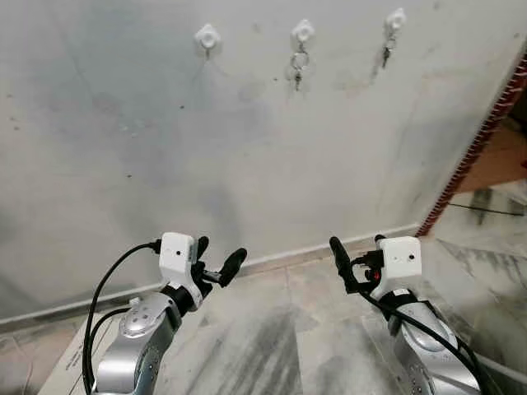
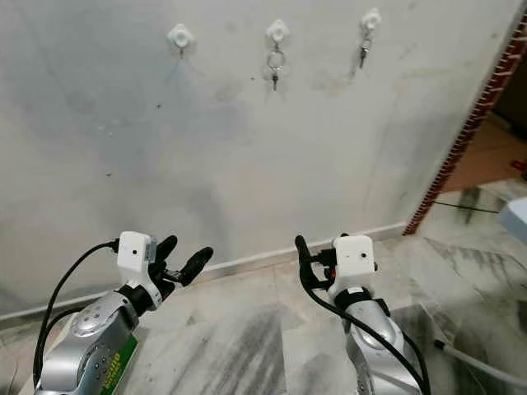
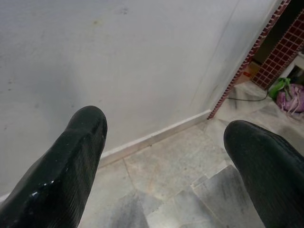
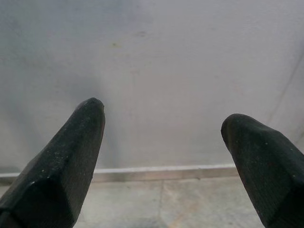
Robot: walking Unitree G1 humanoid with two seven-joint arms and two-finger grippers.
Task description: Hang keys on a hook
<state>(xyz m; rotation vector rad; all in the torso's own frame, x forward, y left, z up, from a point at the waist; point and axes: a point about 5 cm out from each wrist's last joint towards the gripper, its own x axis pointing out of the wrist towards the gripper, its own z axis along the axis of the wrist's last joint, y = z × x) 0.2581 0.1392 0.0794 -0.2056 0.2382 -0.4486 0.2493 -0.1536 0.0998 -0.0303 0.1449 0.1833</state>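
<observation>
Three white hooks sit high on the grey wall. The left hook is bare. A key ring with keys hangs from the middle hook, and a single key hangs from the right hook. Far below them, both arms are raised over the floor. My left gripper is open and holds nothing, its fingertips framing the baseboard. My right gripper is also open and holds nothing, pointing at the wall between its fingertips.
A baseboard runs along the foot of the wall above the marble floor. A red-tiled wall edge slants down on the right, with a doorway beyond. A flat box with a green label lies under my left arm.
</observation>
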